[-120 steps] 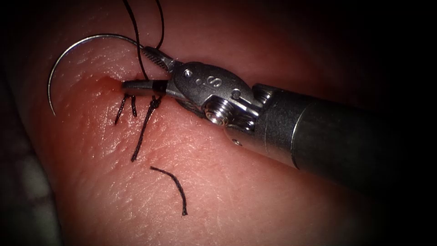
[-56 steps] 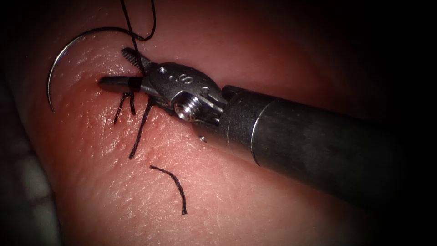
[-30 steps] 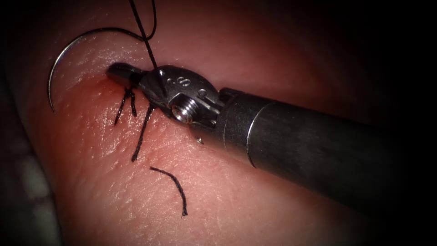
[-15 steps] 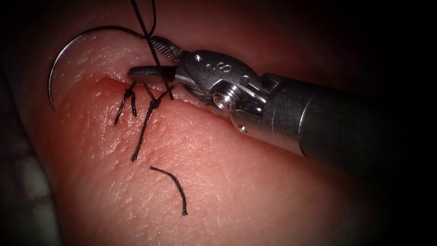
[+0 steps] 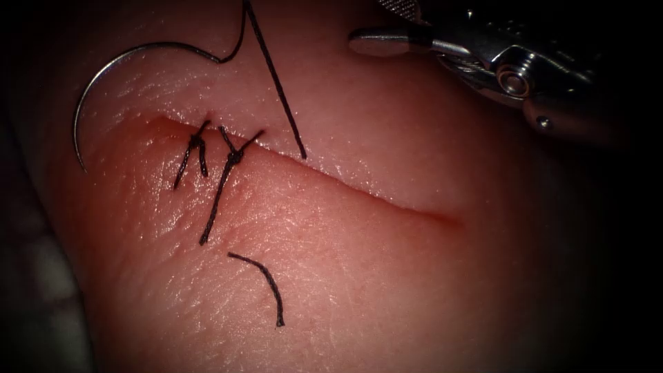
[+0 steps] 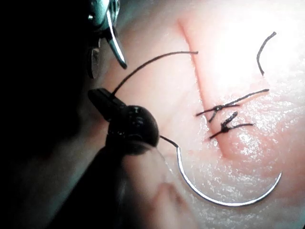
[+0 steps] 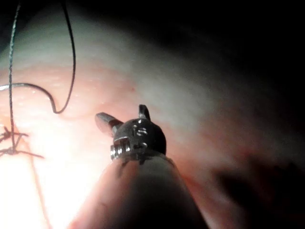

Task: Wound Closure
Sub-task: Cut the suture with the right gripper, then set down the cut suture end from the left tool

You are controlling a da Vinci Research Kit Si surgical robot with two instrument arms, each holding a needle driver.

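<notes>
In the endoscope view the right tool [image 5: 369, 22] hangs at the far right, well apart from the cut [image 5: 359, 186], its jaws spread and holding nothing, which I judge leaves the stitched left end open to sight. The needle [image 5: 93, 90] lies on the tissue [image 5: 387, 290] beyond the cut's left end, not in it. Its arc opens to the right, the tip points toward the near side at the far left, the thread end points right, and its long axis runs from near left to far right. The thread [image 5: 276, 79] leaves the needle, rises out past the far edge and comes back as a free strand ending just at the cut, right of the two knots [image 5: 231, 155]. A cut end of thread [image 5: 266, 280] lies loose on the near side. In the left wrist view the left tool [image 6: 97, 98] seems pressed together on the thread [image 6: 143, 67], both strands meeting at its tip, probably to keep the slack lifted off the knots [image 6: 217, 109]. The needle [image 6: 224, 202] lies flat beside them, and the right tool [image 6: 108, 69] shows spread. In the right wrist view the right tool [image 7: 121, 113] is spread and empty above the tissue, away from the thread [image 7: 71, 57]
</notes>
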